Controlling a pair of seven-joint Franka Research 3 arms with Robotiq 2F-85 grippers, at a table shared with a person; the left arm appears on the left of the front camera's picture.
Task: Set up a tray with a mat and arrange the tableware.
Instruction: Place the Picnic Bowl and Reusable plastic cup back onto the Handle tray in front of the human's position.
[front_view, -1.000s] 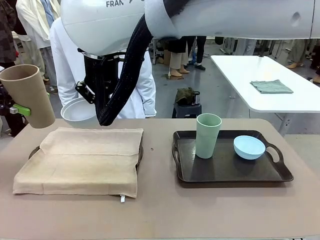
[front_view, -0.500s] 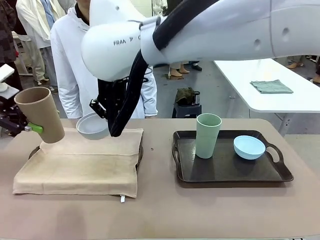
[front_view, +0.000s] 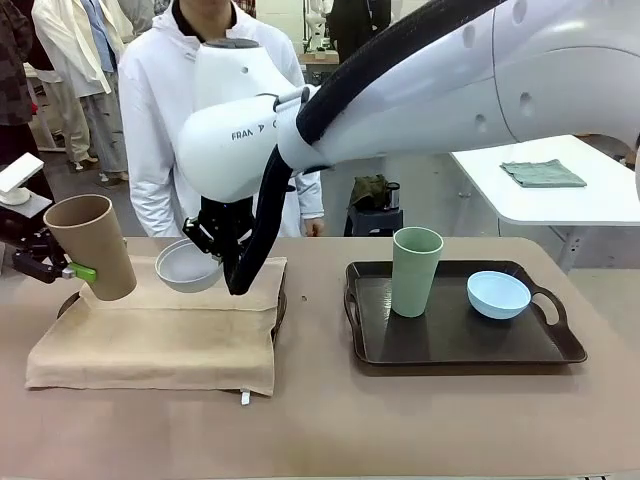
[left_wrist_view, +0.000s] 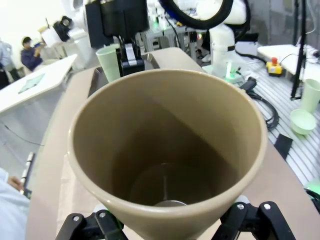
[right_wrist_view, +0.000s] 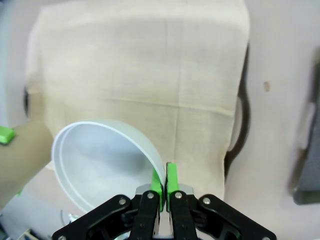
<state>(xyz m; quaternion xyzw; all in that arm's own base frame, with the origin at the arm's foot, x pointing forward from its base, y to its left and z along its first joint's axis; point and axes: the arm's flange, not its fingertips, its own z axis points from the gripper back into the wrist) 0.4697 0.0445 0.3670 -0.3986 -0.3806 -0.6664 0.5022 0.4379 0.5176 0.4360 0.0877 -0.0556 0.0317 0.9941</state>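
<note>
My left gripper (front_view: 78, 270) is shut on a tan cup (front_view: 92, 245), tilted, its base touching or just above the far left corner of a beige mat (front_view: 160, 325). The left wrist view looks down into the tan cup (left_wrist_view: 165, 160). Reaching across from the right, my right gripper (front_view: 213, 243) is shut on the rim of a white bowl (front_view: 184, 266), held tilted well above the mat. In the right wrist view its fingertips (right_wrist_view: 163, 181) pinch the white bowl (right_wrist_view: 100, 160) over the mat (right_wrist_view: 140, 65). A pale green cup (front_view: 415, 270) and a light blue bowl (front_view: 497, 294) stand on the right tray (front_view: 450, 350).
The mat covers a dark tray whose rim (front_view: 281, 305) shows at its sides. A person in a white coat (front_view: 150, 120) stands at the far side behind the mat. A white table (front_view: 600, 200) with a green cloth (front_view: 542, 173) is at the back right.
Both arms have come down toward the mat. The tan cup moved right and lower to the mat's left corner, and the white bowl sank toward the mat.
</note>
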